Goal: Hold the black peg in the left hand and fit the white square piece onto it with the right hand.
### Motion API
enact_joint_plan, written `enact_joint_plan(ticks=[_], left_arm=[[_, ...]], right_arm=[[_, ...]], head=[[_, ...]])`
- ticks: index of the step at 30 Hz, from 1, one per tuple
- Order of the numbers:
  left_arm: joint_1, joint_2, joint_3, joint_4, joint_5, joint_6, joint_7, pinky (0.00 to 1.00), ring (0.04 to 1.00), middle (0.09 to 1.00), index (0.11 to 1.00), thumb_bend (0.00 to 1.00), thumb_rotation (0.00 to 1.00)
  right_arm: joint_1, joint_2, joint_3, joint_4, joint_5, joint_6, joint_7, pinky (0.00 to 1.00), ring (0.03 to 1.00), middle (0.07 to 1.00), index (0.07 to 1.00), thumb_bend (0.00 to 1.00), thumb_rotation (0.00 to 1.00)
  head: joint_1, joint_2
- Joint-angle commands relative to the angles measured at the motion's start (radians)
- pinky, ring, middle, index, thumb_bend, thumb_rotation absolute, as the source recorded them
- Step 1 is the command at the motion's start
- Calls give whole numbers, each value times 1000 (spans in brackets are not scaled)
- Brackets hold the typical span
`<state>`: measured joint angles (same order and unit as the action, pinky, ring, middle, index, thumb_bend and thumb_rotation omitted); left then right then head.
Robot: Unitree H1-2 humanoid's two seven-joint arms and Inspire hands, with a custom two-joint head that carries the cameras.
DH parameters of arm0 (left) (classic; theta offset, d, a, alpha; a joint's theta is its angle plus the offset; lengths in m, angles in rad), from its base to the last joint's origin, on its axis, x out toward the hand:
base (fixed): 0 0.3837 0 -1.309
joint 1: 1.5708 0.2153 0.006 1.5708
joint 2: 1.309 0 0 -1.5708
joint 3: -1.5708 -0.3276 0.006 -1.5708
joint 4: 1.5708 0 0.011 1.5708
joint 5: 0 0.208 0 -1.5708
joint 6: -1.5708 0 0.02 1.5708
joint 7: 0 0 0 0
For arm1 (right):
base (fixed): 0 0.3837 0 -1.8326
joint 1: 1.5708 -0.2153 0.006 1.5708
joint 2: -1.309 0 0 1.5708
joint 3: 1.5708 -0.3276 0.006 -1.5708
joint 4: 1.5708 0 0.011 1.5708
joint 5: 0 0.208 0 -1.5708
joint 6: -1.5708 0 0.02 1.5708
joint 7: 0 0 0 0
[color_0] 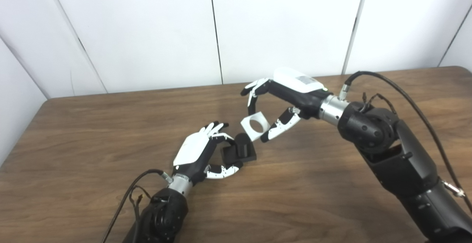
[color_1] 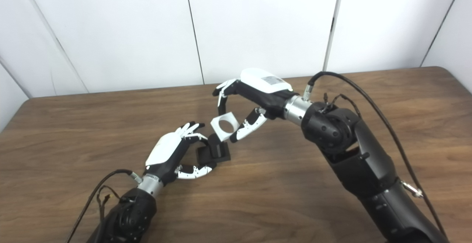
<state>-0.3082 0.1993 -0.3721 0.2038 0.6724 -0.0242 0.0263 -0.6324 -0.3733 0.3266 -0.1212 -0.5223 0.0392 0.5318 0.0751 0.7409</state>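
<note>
Table (color_0: 110, 125): spreading wide and brown under both arms, bearing the peg's base.
Right hand (color_0: 280, 103): reaching in from the right, pinching the white square piece (color_0: 254, 125) between fingers above and thumb below, lifting it clear of the wood.
Left hand (color_0: 201, 152): curling round the black peg (color_0: 241, 145), fingers behind and thumb in front, seemingly gripping it, though contact is partly hidden.
Black peg: standing on its dark square base on the table, tilting slightly, just below and left of the white piece.
White square piece: hanging tilted, round hole facing the cameras, lower corner nearly touching the peg top.
Doing it well: likely turning the piece until its hole is lining up with the peg's axis, then sliding down slowly while bracing the base.
Views: left eye view showing more of the base's front edge; right eye view (color_1: 225, 125) closing the gap between piece and peg, leaving contact unclear.
</note>
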Motion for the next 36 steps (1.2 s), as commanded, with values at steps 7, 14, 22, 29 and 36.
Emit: enact_joint_plan(ticks=[7, 14, 22, 29, 36], left_arm=[[-28, -5, -17, 18, 20, 6, -14, 1000, 1000, 950, 609, 823, 249], [-29, -7, -22, 19, 23, 5, -11, 1000, 1000, 951, 607, 821, 257], [-28, -10, -24, 16, 23, 10, -8, 1000, 1000, 951, 608, 817, 271], [-26, -12, -24, 13, 22, 14, -9, 1000, 1000, 953, 609, 818, 264], [-24, -14, -23, 6, 24, 20, -11, 1000, 1000, 953, 609, 818, 262]], right_arm=[[-122, 15, 32, 55, -15, -24, 7, 811, 867, 809, 479, 521, 137], [-187, 19, 68, 90, -28, 0, 65, 820, 866, 805, 480, 522, 134], [-246, 13, 80, 150, -29, -22, 99, 851, 879, 816, 480, 520, 137], [-255, 6, 96, 158, -34, -26, 123, 854, 875, 812, 481, 520, 137], [-253, 4, 105, 164, -36, -25, 135, 853, 867, 811, 481, 521, 136]], head=[[4, 3], [10, 6], [12, 10], [10, 14], [13, 19]])
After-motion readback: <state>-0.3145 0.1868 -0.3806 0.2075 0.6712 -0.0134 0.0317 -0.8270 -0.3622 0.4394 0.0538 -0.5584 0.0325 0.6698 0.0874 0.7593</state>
